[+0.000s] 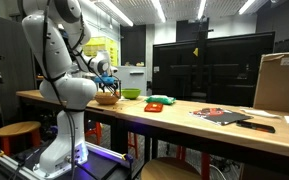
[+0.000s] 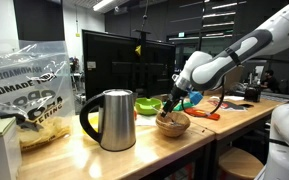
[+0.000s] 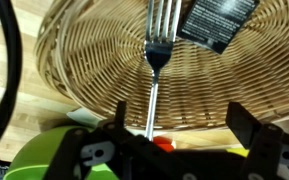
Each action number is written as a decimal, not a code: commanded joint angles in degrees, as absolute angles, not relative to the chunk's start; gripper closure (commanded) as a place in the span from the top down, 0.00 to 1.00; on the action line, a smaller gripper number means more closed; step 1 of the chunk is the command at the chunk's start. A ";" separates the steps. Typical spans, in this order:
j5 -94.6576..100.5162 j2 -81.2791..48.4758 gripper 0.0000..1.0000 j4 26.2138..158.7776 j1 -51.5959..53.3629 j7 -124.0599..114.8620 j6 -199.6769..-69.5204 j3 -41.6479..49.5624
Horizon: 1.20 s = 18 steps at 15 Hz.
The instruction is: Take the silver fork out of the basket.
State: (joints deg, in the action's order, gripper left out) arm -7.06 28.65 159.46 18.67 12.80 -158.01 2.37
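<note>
The tan woven basket (image 3: 84, 60) fills the wrist view. The silver fork (image 3: 156, 45) lies in it, tines toward the far rim, with its thin handle running down between my fingers, close to the left one. My gripper (image 3: 181, 120) is open just above the basket's near rim, with both black fingers wide apart. In both exterior views the gripper (image 1: 106, 84) (image 2: 180, 101) hangs right over the basket (image 1: 107, 99) (image 2: 172, 125) on the wooden table. The fork is too small to make out there.
A bright green bowl (image 1: 131, 94) (image 2: 149, 106) stands just behind the basket, and its rim shows in the wrist view (image 3: 34, 155). A flat red pouch and a green packet lie beyond. A steel kettle (image 2: 112, 119), plastic bag (image 2: 29, 85), cardboard box (image 1: 279, 82), and dark printed tag (image 3: 219, 20) are also present.
</note>
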 commanded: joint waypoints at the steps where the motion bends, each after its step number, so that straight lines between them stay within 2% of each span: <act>1: -8.83 29.13 1.00 159.37 19.59 14.38 -156.70 3.38; 6: -11.17 28.56 1.00 159.37 20.12 15.20 -156.38 4.55; 7: -11.67 28.56 0.91 159.38 20.29 15.35 -156.28 4.81; 8: -12.08 28.42 0.74 159.38 20.41 15.69 -156.40 5.14; 10: -12.84 28.43 0.61 159.38 20.64 16.34 -156.16 5.59; 16: -13.58 28.42 0.13 159.41 20.93 17.56 -156.03 6.36; 18: -13.41 28.53 0.01 159.41 20.78 17.55 -155.94 6.38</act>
